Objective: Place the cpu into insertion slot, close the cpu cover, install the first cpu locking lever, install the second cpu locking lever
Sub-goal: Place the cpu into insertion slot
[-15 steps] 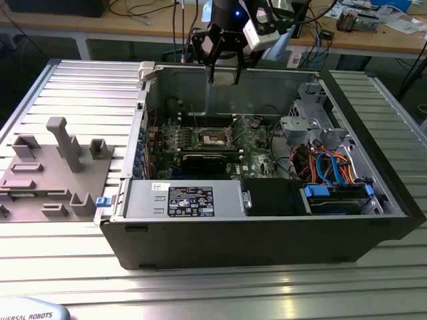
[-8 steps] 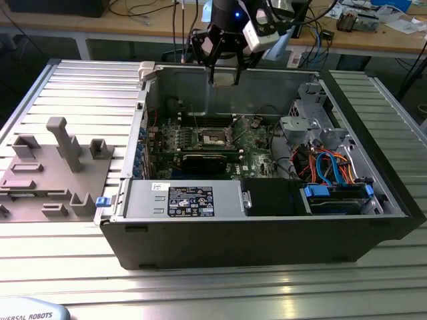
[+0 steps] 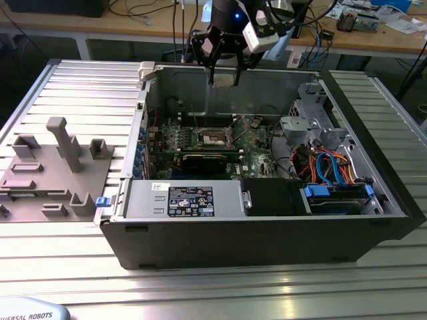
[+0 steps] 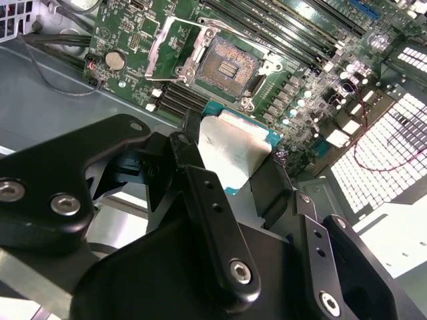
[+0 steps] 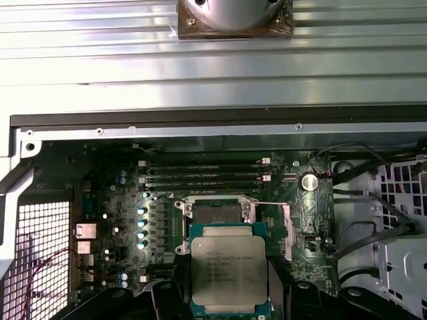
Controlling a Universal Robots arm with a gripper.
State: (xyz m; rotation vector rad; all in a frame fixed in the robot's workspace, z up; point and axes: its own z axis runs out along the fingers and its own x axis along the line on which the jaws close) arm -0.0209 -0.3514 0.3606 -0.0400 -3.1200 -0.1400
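A slatted metal counter (image 3: 73,87) carries an open computer case (image 3: 267,227), and the green board (image 3: 257,143) lies flat on the case's floor, well below the jaws. The jaws hang over the case, clenched on the cpu (image 5: 229,270) by two opposite edges. Its metal top faces the wrist and its body is level with the board. Beneath the jaws, the cpu cover (image 4: 155,57) stands swung open at one side of the insertion slot (image 5: 215,212), whose contact field is bare. The slot lies below and slightly ahead of the jaws. In the first wrist view the chip's longer sides run in line with the slot's, so by my judgement it is squared to the slot.
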